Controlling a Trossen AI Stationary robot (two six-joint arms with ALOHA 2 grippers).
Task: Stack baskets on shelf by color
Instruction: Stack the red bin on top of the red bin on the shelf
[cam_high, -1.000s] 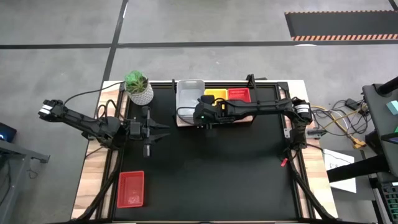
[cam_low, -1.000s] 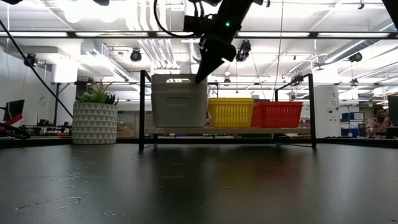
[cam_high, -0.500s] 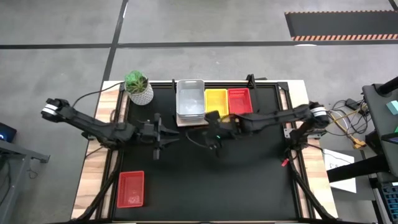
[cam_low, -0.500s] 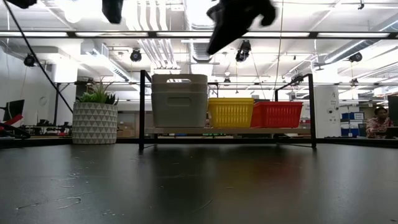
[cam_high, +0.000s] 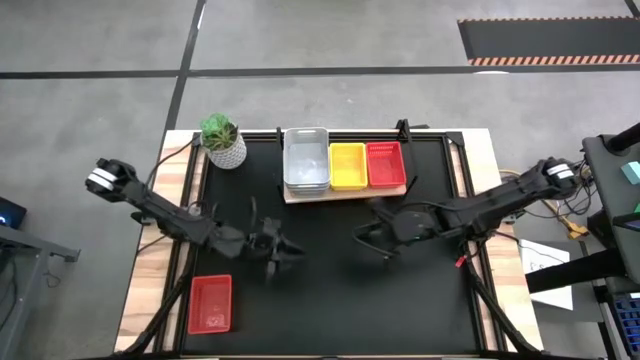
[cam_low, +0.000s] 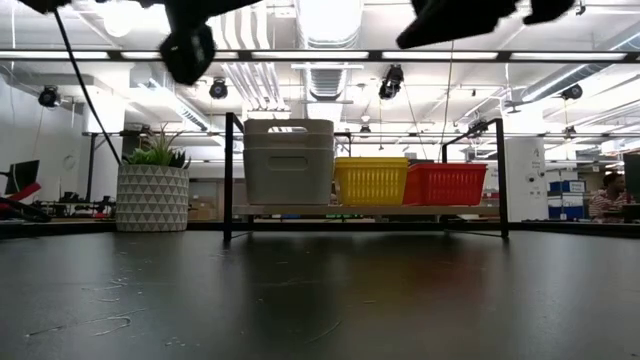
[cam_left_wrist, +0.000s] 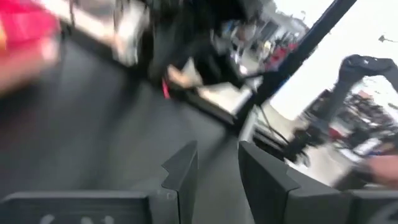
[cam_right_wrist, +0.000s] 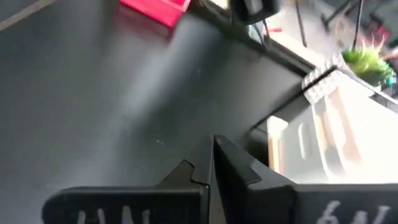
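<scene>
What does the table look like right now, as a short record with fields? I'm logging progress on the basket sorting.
shelf: flat light-brown wooden board at the table's far edge
on shelf: pale grey-white plastic baskets, yellow mesh basket, red mesh basket, side by side
off shelf: one red mesh basket on the black mat, near left corner
left gripper: open, empty, above the mat
right gripper: shut, empty, above the mat
other: green plant in a white pot left of the shelf
</scene>
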